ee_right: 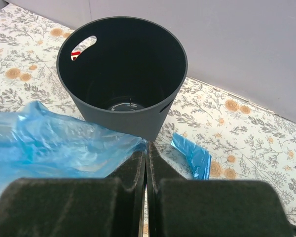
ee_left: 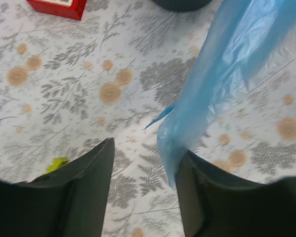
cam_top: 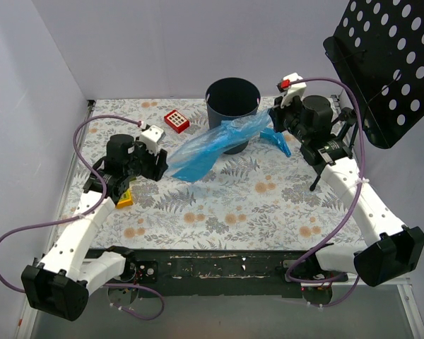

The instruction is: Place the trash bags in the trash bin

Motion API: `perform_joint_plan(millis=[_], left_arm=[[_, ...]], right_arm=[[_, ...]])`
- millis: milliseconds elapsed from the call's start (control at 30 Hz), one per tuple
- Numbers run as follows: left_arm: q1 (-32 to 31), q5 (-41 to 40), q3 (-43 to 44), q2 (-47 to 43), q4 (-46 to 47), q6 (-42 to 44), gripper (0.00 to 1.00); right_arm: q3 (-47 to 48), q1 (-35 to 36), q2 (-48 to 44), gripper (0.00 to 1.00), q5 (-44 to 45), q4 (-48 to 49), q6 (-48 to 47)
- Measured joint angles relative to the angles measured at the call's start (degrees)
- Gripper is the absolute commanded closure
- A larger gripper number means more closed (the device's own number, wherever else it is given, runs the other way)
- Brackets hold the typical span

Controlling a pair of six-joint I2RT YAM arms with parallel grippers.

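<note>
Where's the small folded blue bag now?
In the top view, the small folded bag lies on the table right of the trash bin, beside the right tool, which pinches the spread bag.

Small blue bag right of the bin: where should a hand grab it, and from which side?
Probably its middle, pinched across the narrow width, from straight above. The small bag lies low on the table as a thin crumpled strip, apart from the bin. The right hand is nearest, but shut on the big bag.
</note>
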Motion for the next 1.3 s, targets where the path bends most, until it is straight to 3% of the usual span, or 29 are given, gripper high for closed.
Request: perform_joint_plan(millis=[33, 133, 300, 467, 667, 900, 1300], left_arm=[[0.04, 2.49, 0.13, -0.61, 0.0, -0.48, 0.27], [-0.31, 9.2, 0.66, -3.82, 1.7, -0.68, 0.23], [-3.63, 18.36, 5.62, -6.01, 7.65, -0.22, 0.22], [-10.14, 21.18, 4.98, -1.95, 18.58, -1.44, 0.24], [-20.39, 16.09, -0.13, 8.22, 33.44, -0.76, 0.28], [-29.44, 7.37, -0.39, 18.64, 44.5, 0.02, 0.3], [-36.3, -4.94, 3.02, 24.9, 49.09, 0.28, 0.29]], right_arm=[[0.0, -0.2, 0.07, 0.99, -0.48, -0.02, 0.11], [0.85, -0.37, 0.68, 0.99, -1.57, -0.72, 1.03], [4.79, -0.55, 3.26, 0.99, -3.5, -2.99, 3.15], [9.38, -0.55, 5.53, 0.99, -3.41, -5.2, 7.21], [14.99, -0.55, 7.58, 0.99, -1.25, -7.34, 11.02], [15.56, -0.55, 7.56, 0.99, 0.7, -8.37, 13.11], [15.54, -0.55, 7.54, 0.99, 7.28, -9.16, 18.18]])
